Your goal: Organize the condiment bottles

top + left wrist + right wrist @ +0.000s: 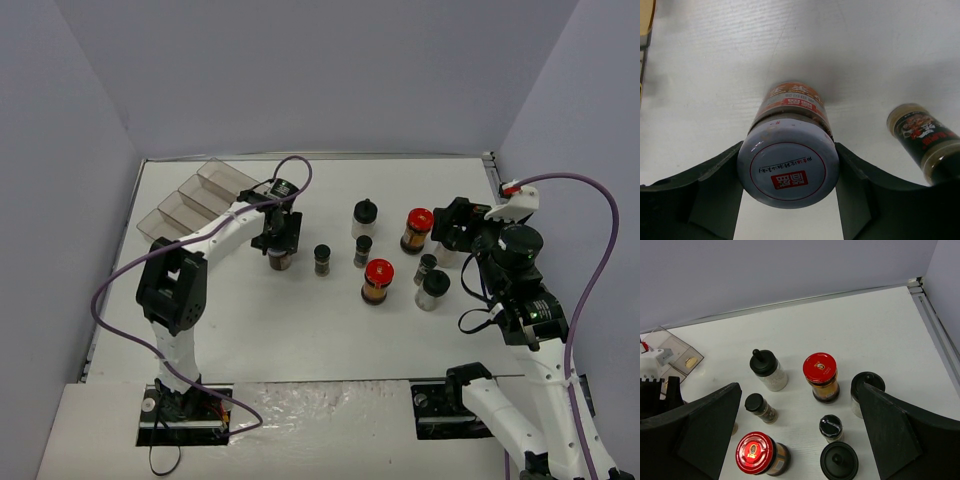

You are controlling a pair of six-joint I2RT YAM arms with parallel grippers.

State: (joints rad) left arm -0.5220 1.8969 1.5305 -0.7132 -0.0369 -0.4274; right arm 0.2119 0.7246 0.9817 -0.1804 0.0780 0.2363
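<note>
The left gripper (788,155) is closed on the white-lidded jar (790,102) — one finger pressed to each side of its lid, the jar upright on the table (865,50) between them. A dark-labelled jar (922,137) stands just outside one finger. The right gripper (799,390) has its jaws spread wide, holding nothing — below the gap stand a red-lidded jar (820,369), a second red-lidded jar (756,452) and several black-capped jars (763,364).
</note>
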